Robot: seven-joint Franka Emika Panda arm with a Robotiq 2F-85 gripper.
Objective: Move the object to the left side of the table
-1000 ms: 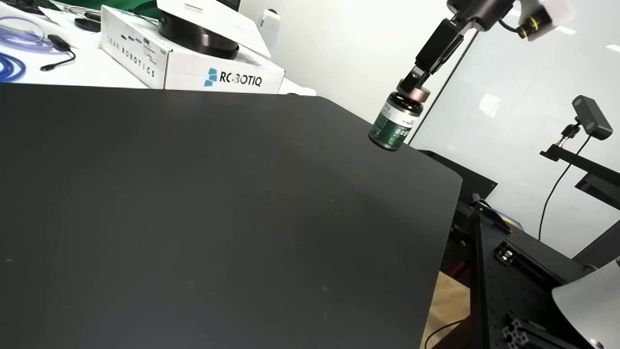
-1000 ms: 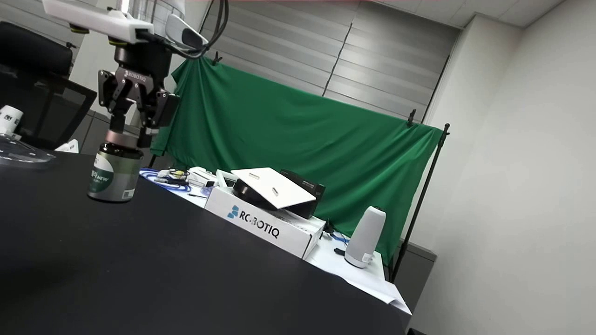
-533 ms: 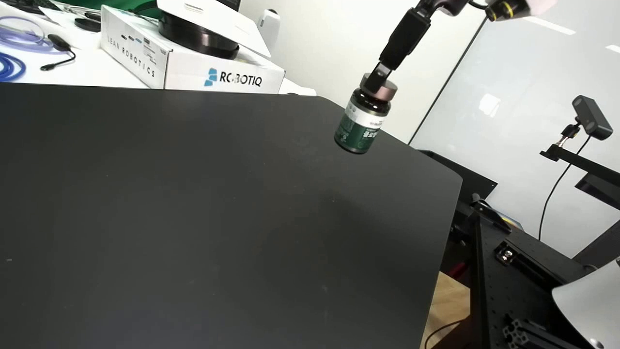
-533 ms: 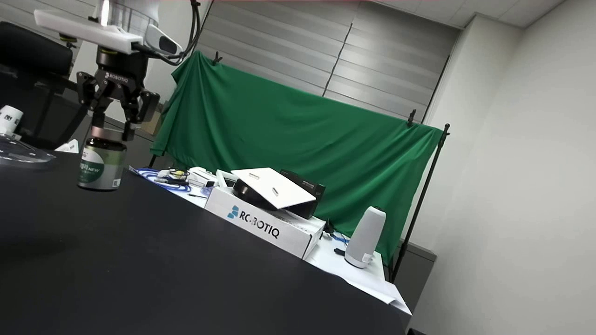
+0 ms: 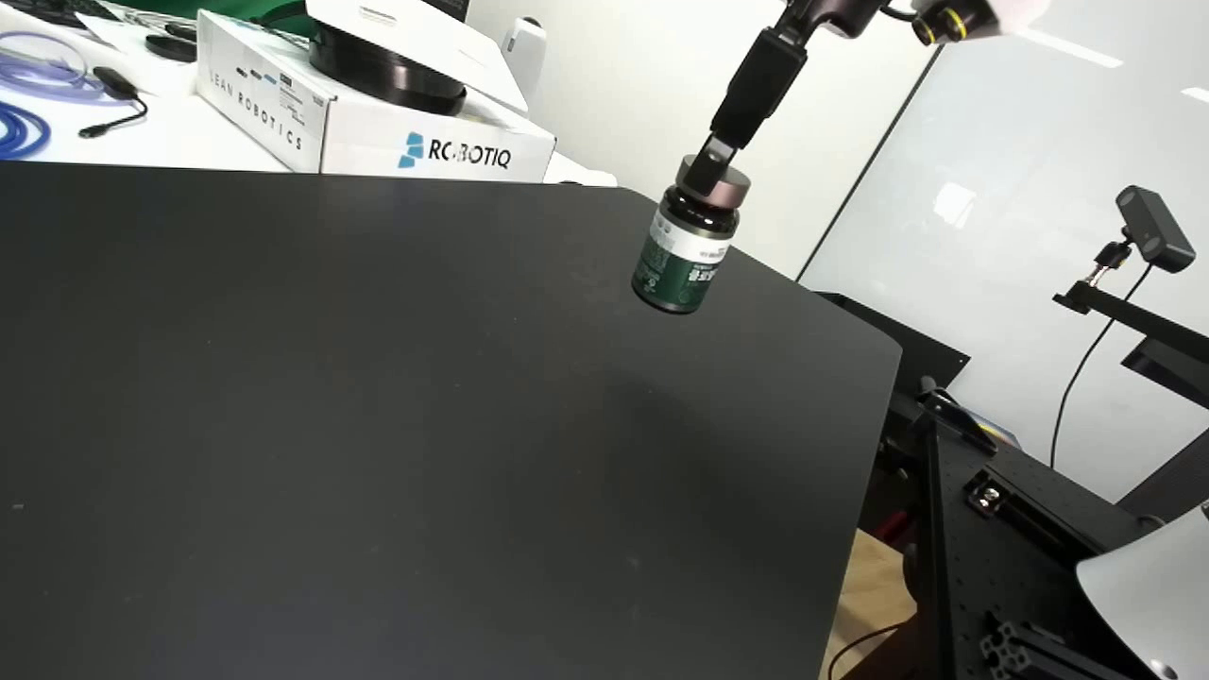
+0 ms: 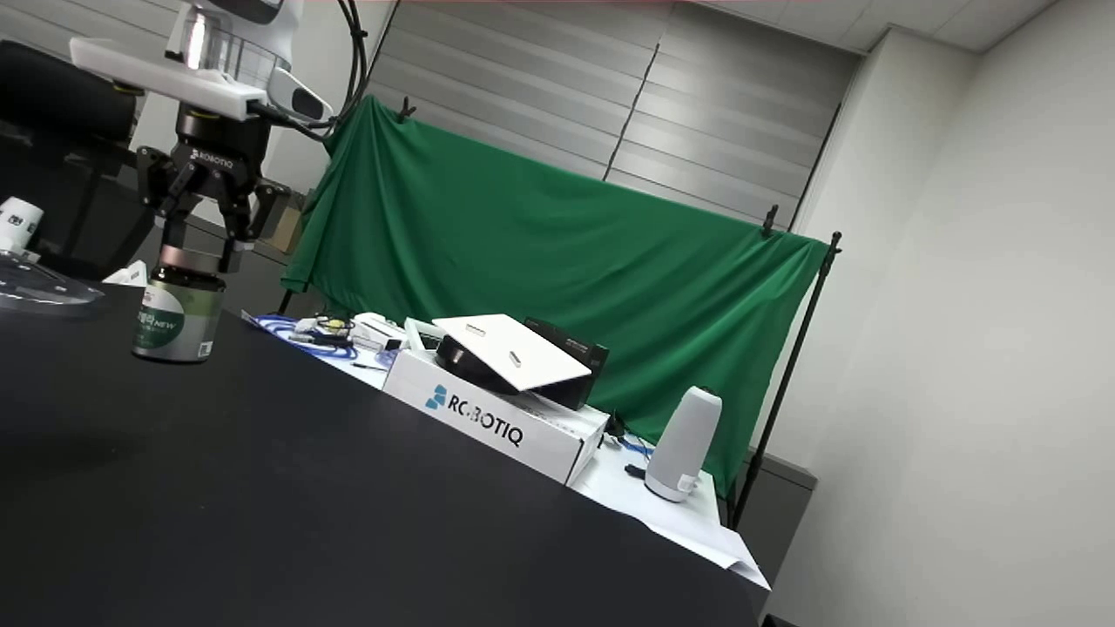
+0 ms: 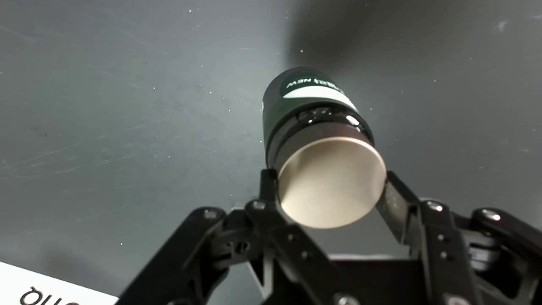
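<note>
The object is a small dark bottle with a green-and-white label and a metallic pinkish cap. The bottle shows in both exterior views (image 5: 682, 260) (image 6: 179, 318) and in the wrist view (image 7: 313, 91). My gripper (image 6: 199, 259) is shut on the bottle's cap, with one finger on each side of it; in the wrist view the gripper (image 7: 330, 182) has both fingertips against the cap's rim. The bottle hangs below the fingers, above the black table (image 5: 378, 425), near its far right edge in an exterior view. A soft shadow lies on the table under it.
A white Robotiq box (image 5: 439, 151) with a lidded black item on it stands beyond the table's far edge. A clear plastic item (image 6: 43, 292) lies at the left in an exterior view. A camera on a mount (image 5: 1154, 229) stands beyond the table's right side.
My gripper has carried the bottle leftward in both exterior views. The motion is smaller in the last half second, with a slight drop. The hold on the cap is unchanged.
</note>
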